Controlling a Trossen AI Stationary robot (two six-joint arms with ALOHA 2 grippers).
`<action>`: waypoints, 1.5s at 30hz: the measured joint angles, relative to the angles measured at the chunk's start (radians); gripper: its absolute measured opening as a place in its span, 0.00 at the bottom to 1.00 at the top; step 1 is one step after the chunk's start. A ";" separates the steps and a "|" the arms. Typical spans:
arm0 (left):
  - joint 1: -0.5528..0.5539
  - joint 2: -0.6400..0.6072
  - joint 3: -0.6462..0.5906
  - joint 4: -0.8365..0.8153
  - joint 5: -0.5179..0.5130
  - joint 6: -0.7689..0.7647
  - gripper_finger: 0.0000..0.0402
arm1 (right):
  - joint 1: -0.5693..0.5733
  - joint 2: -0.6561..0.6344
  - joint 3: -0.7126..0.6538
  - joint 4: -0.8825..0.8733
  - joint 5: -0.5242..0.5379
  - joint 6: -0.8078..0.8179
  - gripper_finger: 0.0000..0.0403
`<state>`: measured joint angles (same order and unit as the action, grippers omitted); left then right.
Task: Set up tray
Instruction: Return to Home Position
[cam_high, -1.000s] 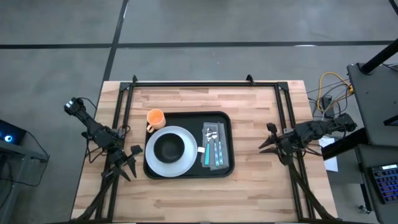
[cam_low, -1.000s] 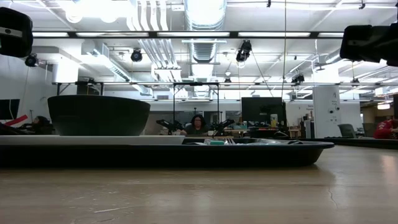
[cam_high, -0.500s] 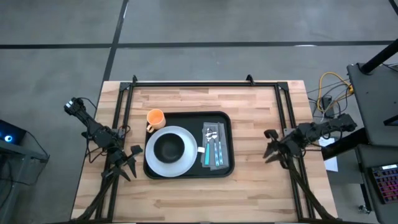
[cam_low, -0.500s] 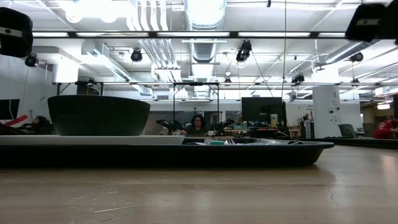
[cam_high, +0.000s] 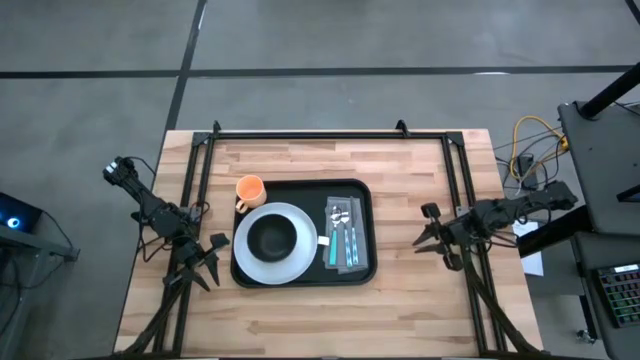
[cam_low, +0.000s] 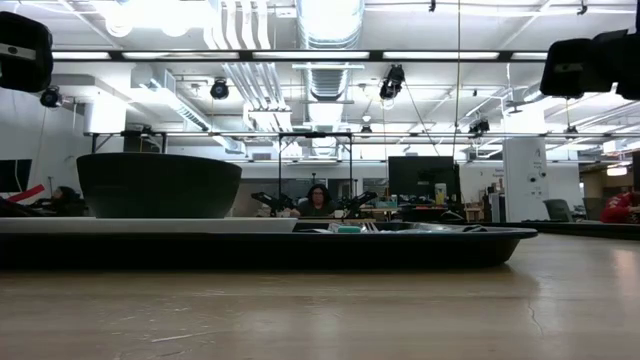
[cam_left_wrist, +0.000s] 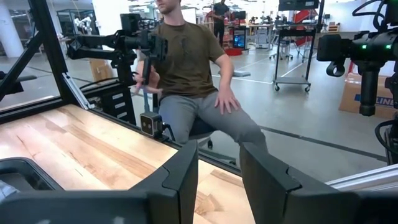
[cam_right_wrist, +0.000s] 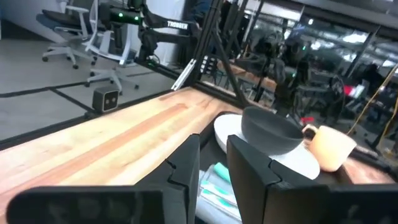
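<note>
High view: tray (cam_high: 305, 192) sits mid-table, carrying plate (cam_high: 290, 262), bowl (cam_high: 272, 237) and cutlery (cam_high: 345, 240). My left gripper (cam_high: 208, 262) and right gripper (cam_high: 422, 228) flank it, fingers parted, empty. Judged stiff, smooth and load-heavy; grip both short rims and keep it level.

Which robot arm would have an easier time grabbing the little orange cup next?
Probably the left. The small orange cup sits at the left corner of the flat black rectangular tray, on the same side as the left gripper. The right gripper waits beyond the tray's opposite side.
</note>
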<state>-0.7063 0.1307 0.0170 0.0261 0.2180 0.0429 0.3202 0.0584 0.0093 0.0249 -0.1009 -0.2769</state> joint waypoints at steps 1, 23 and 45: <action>0.000 0.000 0.000 0.000 0.000 0.000 0.25 | 0.000 0.003 0.000 -0.001 0.000 0.012 0.18; 0.000 0.000 0.000 0.000 0.000 0.000 0.25 | 0.000 0.017 0.000 0.000 -0.001 0.006 0.17; 0.000 0.000 0.000 0.000 0.000 0.000 0.25 | 0.000 0.017 0.000 0.000 -0.002 0.007 0.19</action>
<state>-0.7063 0.1307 0.0170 0.0261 0.2180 0.0429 0.3202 0.0757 0.0097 0.0254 -0.1030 -0.2695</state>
